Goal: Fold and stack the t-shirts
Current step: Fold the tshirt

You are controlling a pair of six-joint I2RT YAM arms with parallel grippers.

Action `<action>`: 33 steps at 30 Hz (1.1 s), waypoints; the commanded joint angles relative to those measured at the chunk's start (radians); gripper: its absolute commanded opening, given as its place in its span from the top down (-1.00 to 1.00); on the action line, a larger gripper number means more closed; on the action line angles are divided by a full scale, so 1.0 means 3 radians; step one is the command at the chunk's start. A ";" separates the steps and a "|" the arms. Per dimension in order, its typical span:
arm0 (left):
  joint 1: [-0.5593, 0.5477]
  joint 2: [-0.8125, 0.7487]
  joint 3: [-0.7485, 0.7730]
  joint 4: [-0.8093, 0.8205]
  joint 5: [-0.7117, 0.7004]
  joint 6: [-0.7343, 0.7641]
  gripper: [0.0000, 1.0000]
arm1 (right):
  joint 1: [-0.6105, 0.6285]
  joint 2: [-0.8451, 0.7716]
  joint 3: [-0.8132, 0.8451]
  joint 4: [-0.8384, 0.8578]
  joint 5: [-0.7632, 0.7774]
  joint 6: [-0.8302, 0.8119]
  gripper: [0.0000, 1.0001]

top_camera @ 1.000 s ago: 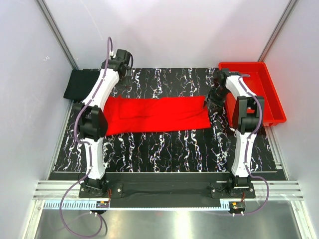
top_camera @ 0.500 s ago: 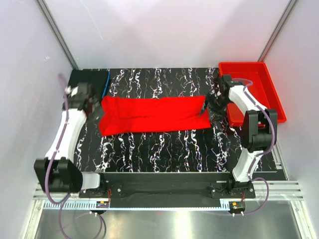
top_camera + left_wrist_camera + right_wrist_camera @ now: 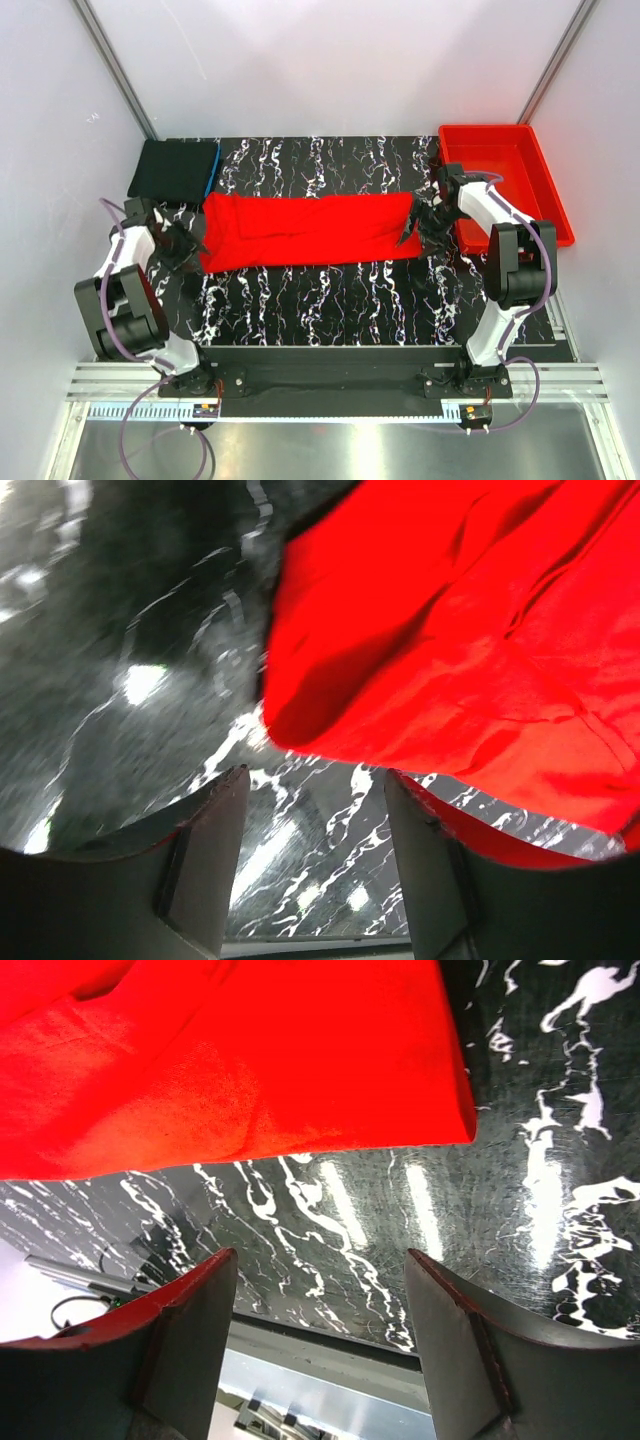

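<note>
Two ends of red t-shirt (image 3: 305,230) flanked, left tool (image 3: 180,245) shifted nearward, parted, empty, right tool (image 3: 415,228) parted, empty

The red t-shirt (image 3: 308,230) is soft, matt cloth with small creases. The black t-shirt (image 3: 172,168) is matt cloth too, with a blue edge. The table (image 3: 330,290) has a smooth, glossy top, black with white veins like marble, and the light shines on it. The bin (image 3: 505,185) looks like hard, smooth red plastic. The front rail (image 3: 575,380) is pale metal. The fingers (image 3: 185,1345) of the right gripper (image 3: 318,1255) look dark, matt and slightly rough
</note>
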 commanded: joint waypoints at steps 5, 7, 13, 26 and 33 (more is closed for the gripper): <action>-0.0292 0.0227 0.0117 0.0453 0.0296 0.0356 -0.32 | 0.0011 -0.0013 0.0185 0.0075 -0.0143 -0.0061 -0.47; -0.0400 0.0350 0.0188 0.0437 0.0193 0.0449 -0.34 | 0.0011 0.0002 0.0190 0.0070 -0.0143 -0.0067 -0.48; -0.0569 0.0626 0.0332 0.0437 -0.0093 0.0612 -0.26 | 0.0011 0.0018 0.0216 0.0081 -0.0158 -0.0056 -0.47; -0.0707 0.0775 0.0710 0.0299 -0.0742 0.0536 1.00 | 0.0011 0.0059 0.0242 0.0070 -0.0148 -0.0031 -0.47; -0.0759 0.0673 0.0701 0.0130 -0.0840 0.0449 0.03 | 0.0011 0.0049 0.0282 0.0055 -0.0117 -0.0016 -0.47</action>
